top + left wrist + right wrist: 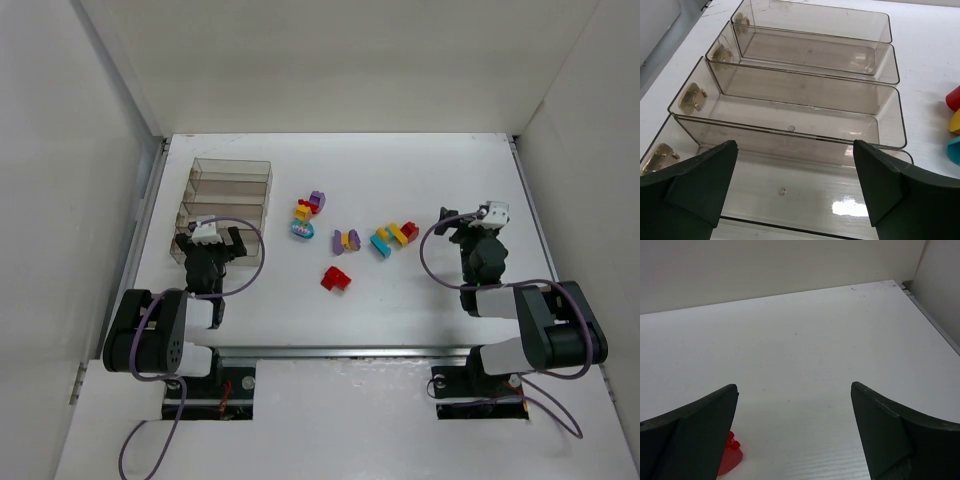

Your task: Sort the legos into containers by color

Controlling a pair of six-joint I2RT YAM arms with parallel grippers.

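The containers [232, 190] are four clear smoky compartments in a row at the far left; all look empty in the left wrist view [805, 90]. My left gripper [210, 241] is open and empty over the nearest compartment [795, 167]. The legos lie mid-table: a purple brick [317, 200], a red-yellow-teal cluster [302, 221], a purple-yellow pair [345, 240], a teal-yellow-red cluster [393, 237] and a red piece [335, 278]. My right gripper [470, 223] is open and empty, right of the legos, over bare table [794, 407]. A red lego [729, 460] shows by its left finger.
White walls enclose the table on the left, back and right. The edges of red [954, 97], yellow [955, 121] and teal [954, 150] bricks show at the right of the left wrist view. The table's right rim [932, 315] runs near the right arm.
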